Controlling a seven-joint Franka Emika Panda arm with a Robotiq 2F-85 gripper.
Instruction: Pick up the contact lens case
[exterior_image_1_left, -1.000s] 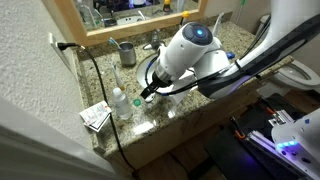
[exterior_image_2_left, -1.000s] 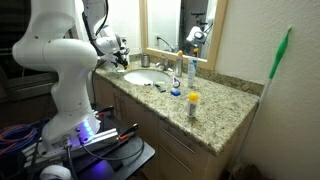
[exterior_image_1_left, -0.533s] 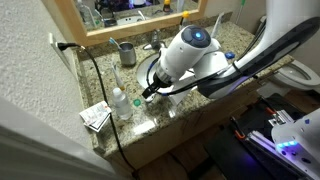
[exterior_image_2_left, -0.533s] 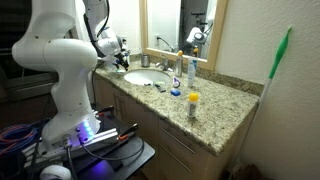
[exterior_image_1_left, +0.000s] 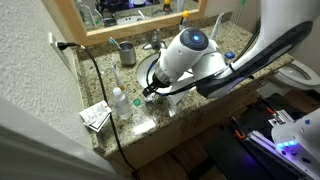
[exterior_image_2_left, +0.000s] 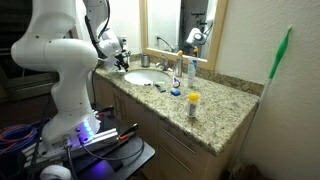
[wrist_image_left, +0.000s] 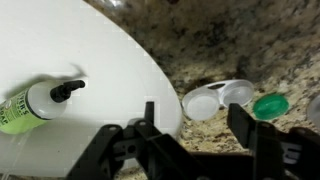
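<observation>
In the wrist view the contact lens case (wrist_image_left: 218, 98) lies on the speckled granite counter: two round whitish-translucent cups side by side, next to the white sink rim. My gripper (wrist_image_left: 198, 135) is open and empty. Its two black fingers sit just short of the case, one on each side, without touching it. A small green cap (wrist_image_left: 268, 105) lies right beside the case. In both exterior views the gripper (exterior_image_1_left: 150, 92) (exterior_image_2_left: 122, 62) hangs low over the counter by the sink. I can make out the case, partly hidden, only in the first of those views.
The white sink basin (wrist_image_left: 80, 50) fills the left of the wrist view, with a green pump bottle (wrist_image_left: 25, 105) on it. A clear bottle with a white cap (exterior_image_1_left: 120, 103) stands near the counter's end. A yellow-capped container (exterior_image_2_left: 193, 103) and a faucet (exterior_image_2_left: 178, 62) stand on the counter.
The arm has shifted only slightly. Nothing was taken hold of or let go.
</observation>
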